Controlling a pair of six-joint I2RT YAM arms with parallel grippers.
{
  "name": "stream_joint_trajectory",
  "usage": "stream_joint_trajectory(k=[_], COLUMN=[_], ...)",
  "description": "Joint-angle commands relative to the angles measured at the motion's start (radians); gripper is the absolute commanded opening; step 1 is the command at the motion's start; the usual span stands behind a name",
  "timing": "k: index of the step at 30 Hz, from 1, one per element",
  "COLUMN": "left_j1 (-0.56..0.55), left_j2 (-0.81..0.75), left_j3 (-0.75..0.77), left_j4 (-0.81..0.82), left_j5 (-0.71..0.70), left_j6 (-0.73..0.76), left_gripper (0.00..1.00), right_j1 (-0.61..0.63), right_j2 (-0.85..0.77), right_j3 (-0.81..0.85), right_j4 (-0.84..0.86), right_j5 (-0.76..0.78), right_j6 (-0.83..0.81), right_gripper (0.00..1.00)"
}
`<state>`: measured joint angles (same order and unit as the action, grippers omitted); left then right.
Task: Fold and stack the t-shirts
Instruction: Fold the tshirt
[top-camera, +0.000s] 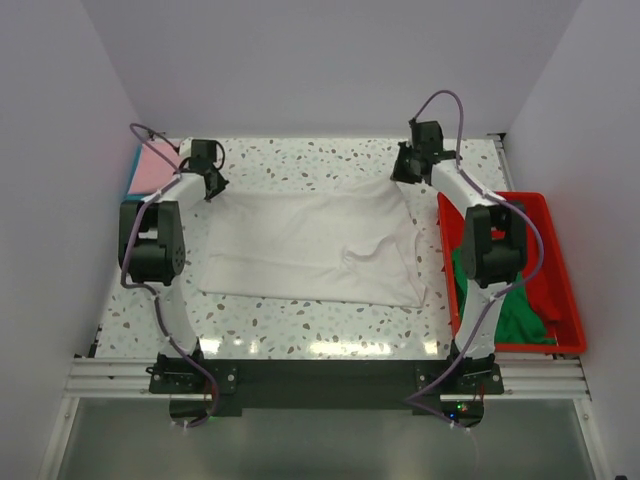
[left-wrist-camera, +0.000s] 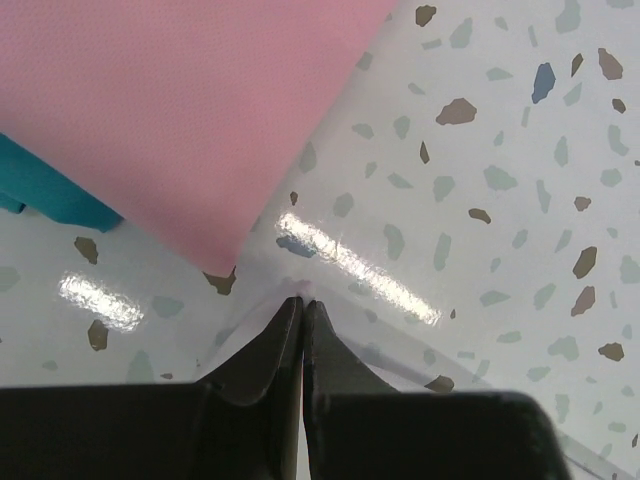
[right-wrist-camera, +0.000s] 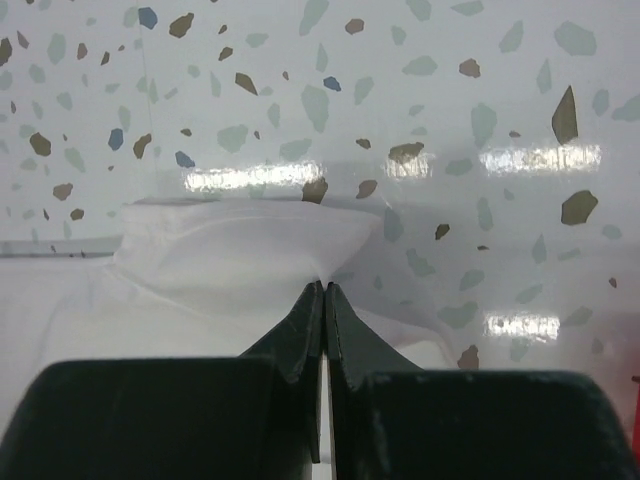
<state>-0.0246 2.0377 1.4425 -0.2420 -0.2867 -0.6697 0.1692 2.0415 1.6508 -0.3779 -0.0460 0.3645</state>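
The white t-shirt (top-camera: 310, 245) lies spread flat in the middle of the table. My left gripper (top-camera: 212, 182) is shut on its far left corner; in the left wrist view the closed tips (left-wrist-camera: 302, 301) pinch a thin edge of white cloth (left-wrist-camera: 400, 345). At the far right corner my right gripper (top-camera: 405, 172) is shut too, and in the right wrist view (right-wrist-camera: 326, 288) the white t-shirt (right-wrist-camera: 230, 260) is drawn up into a peak at the tips. A folded pink t-shirt (top-camera: 152, 170) (left-wrist-camera: 180, 110) rests on a teal t-shirt (top-camera: 132, 168) (left-wrist-camera: 50, 190) at the far left. The green t-shirt (top-camera: 520, 305) lies crumpled in the tray.
A red plastic tray (top-camera: 560, 270) stands along the table's right edge, beside the right arm. White walls close in the table at the back and both sides. The speckled tabletop (top-camera: 320, 325) shows in front of the white shirt.
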Motion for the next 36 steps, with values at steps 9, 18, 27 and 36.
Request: stream_joint_trajectory(k=[9, 18, 27, 36], left_j1=[0.049, 0.064, 0.066, 0.068], left_j2=[-0.217, -0.341, -0.442, -0.545], left_j3=[-0.194, -0.372, -0.502, -0.614], left_j4=[0.052, 0.063, 0.093, 0.102], left_j5=[0.023, 0.040, 0.060, 0.049], left_j6=[-0.031, -0.091, -0.131, -0.154], left_gripper=[0.00, 0.00, 0.00, 0.00], right_j1=[0.000, 0.016, 0.024, 0.047], right_j2=[-0.276, -0.451, -0.596, -0.676], right_j3=[-0.292, -0.491, -0.664, -0.784], right_j4=[0.102, 0.132, 0.166, 0.185], right_j5=[-0.020, -0.014, -0.018, -0.012], right_j6=[0.056, 0.074, 0.085, 0.097], right_gripper=[0.00, 0.00, 0.00, 0.00])
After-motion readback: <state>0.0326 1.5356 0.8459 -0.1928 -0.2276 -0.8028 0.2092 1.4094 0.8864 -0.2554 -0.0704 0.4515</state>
